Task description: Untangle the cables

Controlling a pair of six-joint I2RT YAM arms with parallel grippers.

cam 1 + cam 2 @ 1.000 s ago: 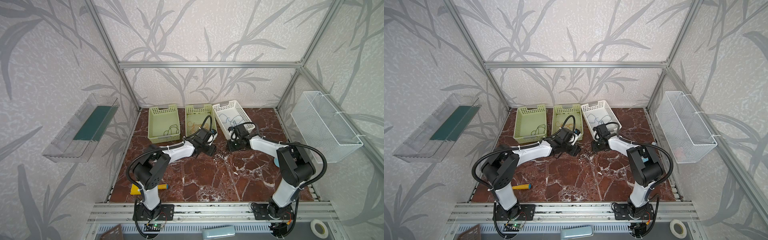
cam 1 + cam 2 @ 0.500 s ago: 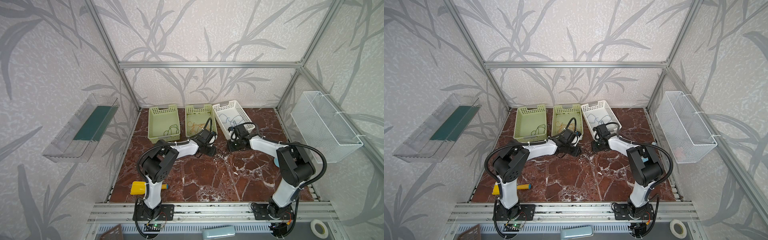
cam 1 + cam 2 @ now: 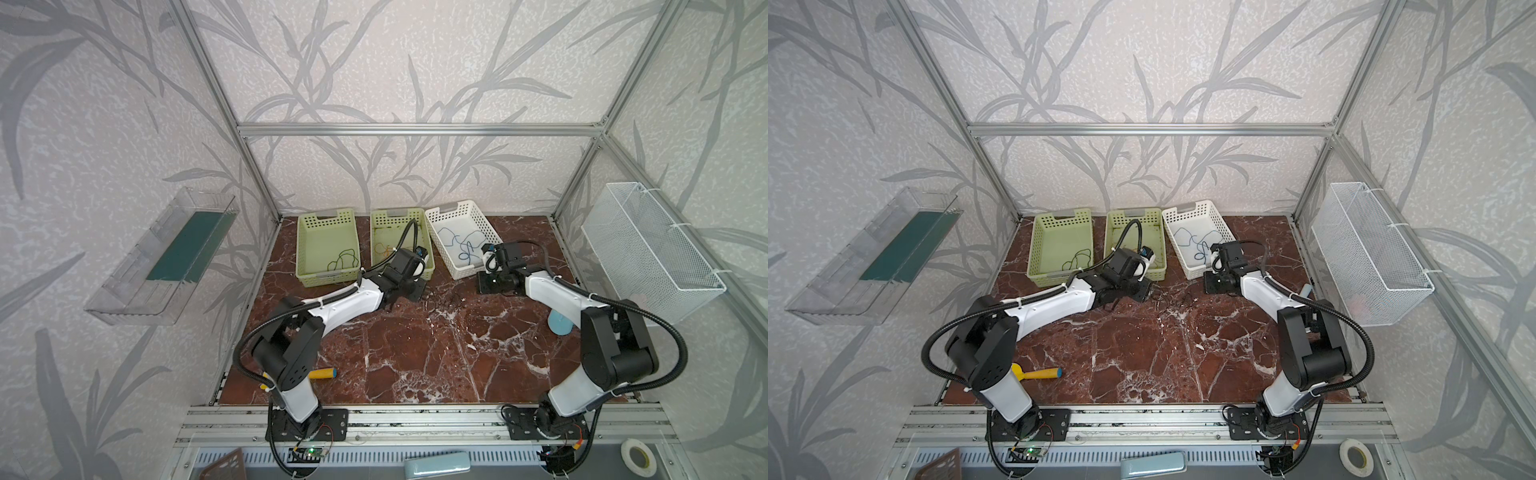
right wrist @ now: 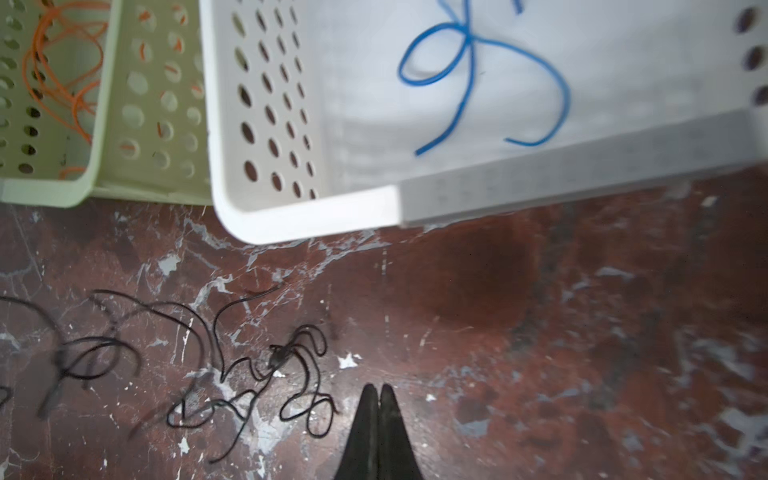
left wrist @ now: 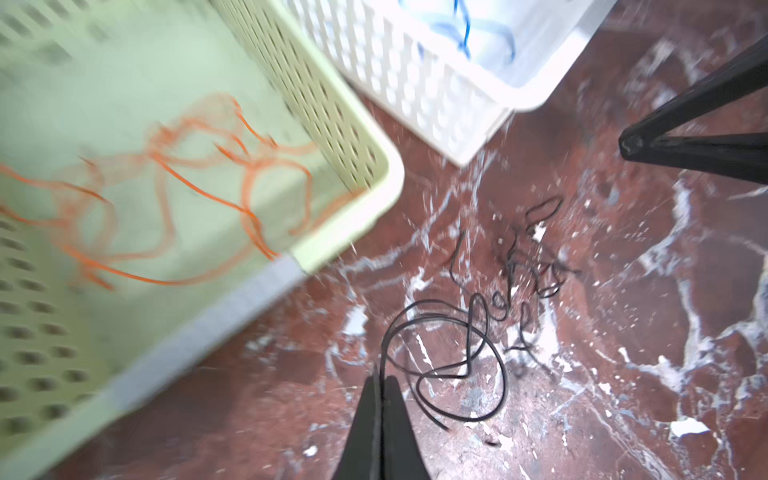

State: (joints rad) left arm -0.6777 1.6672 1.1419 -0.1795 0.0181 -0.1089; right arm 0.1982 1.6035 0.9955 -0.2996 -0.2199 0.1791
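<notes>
Both claws have just snapped closed: left gripper [image 5: 380, 376] pinches a strand of the dark cables [image 5: 478, 324], tangled on the table [image 3: 415, 353] at its three o'clock; right gripper [image 4: 377, 390] clenches nothing, so I need a regrasp.

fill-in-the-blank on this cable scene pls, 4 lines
1. The blue cable lies in the ___ basket.
2. The orange cables lie in a ___ basket.
3. The black cable pinched in the shut left gripper lies outside the baskets, on the marble ___.
4. The right gripper is shut and holds ___.
Missing: white; green; table; nothing.
</notes>
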